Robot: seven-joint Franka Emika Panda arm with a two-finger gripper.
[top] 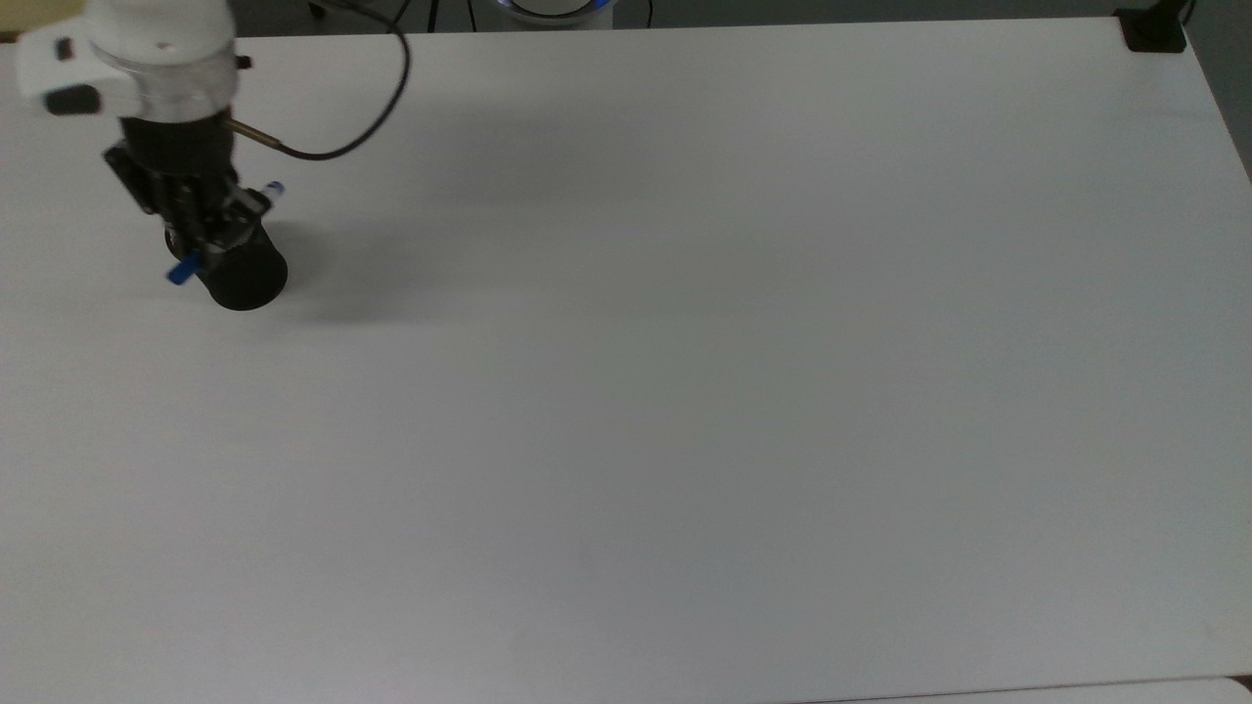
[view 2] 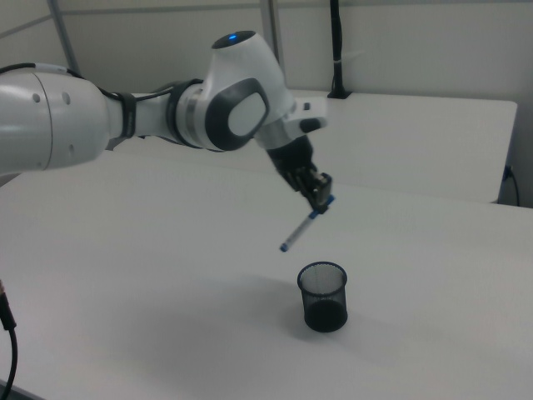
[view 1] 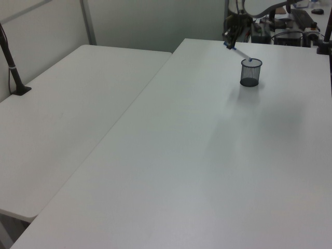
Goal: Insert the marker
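Gripping the slim white-barrelled, blue-capped marker (view 2: 305,225) near its cap, the black two-finger gripper (view 2: 320,198) is holding it tilted above the cylindrical black mesh cup (view 2: 322,296).

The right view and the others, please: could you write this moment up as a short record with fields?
surface: wide white table
container: black mesh cup, upright on the table, open top
held item: slim white marker with blue cap, in the air, tilted, small blue end lowest
holder: gripper, jaws closed on the marker near its cap end
marker versus cup: lower tip above the rim, to the right view's left of the cup's mouth; not inside
arm: white and grey robot arm, reaching in from the right view's left
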